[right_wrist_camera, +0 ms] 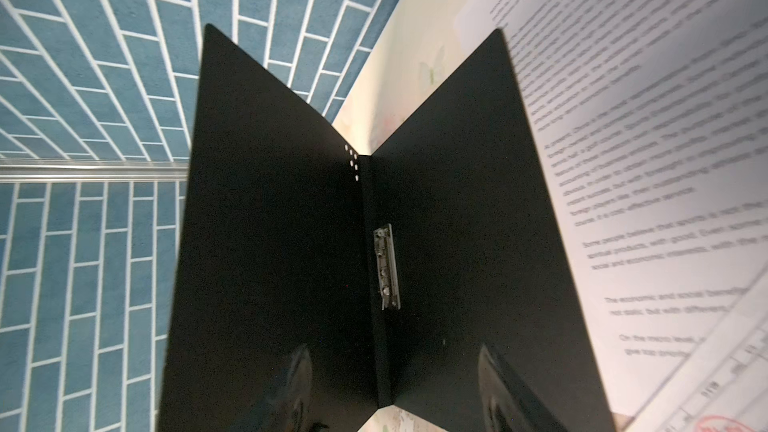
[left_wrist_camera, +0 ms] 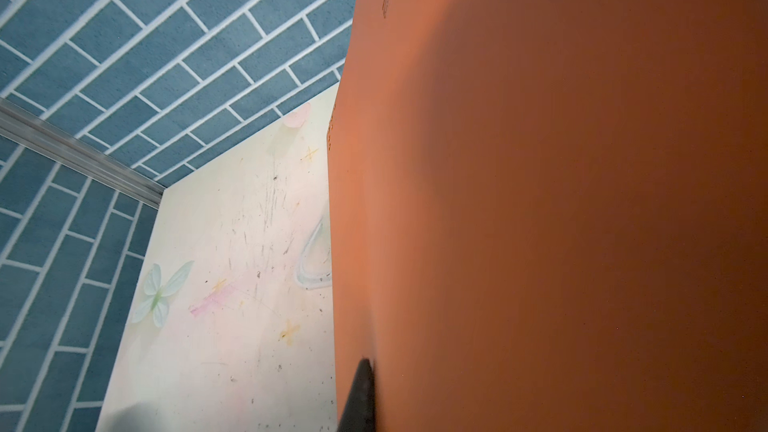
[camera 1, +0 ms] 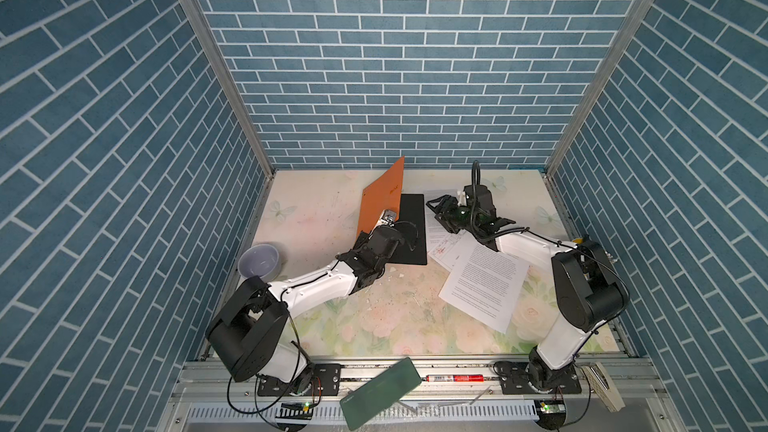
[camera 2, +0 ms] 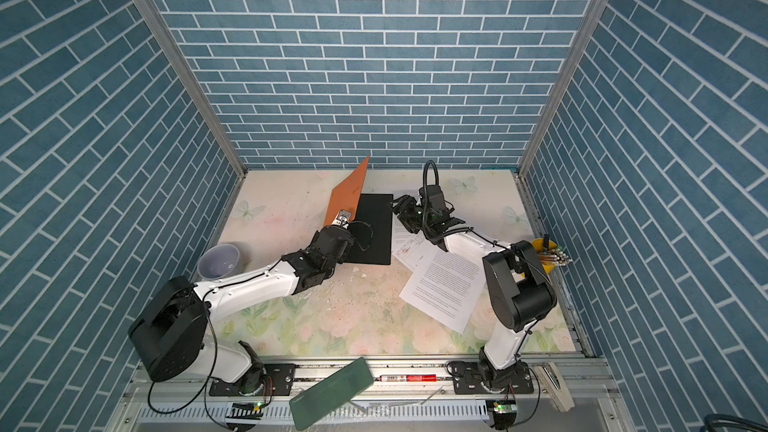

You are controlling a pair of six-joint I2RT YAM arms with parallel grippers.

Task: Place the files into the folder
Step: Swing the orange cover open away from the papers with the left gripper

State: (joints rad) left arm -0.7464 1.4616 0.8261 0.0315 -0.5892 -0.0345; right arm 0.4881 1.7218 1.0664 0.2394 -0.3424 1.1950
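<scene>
1. One cover of the folder (camera 1: 382, 201) stands raised, clamped by the left gripper (camera 1: 376, 229); its black half lies flat.
2. Right gripper (camera 1: 436, 211): jaws apart, empty, beside the folder.
3. Files (camera 1: 484, 288): overlapping on table (camera 1: 316, 218), right of folder.

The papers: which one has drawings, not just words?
The middle sheet, with red-marked line drawings; the front sheet and the far sheet carry only text.

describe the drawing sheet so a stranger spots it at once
Find the open orange-and-black folder near the back wall. White sheets overlap just right of it. The drawing sheet peeks out between two text pages, with ruled lines and red marks instead of paragraphs.
</scene>
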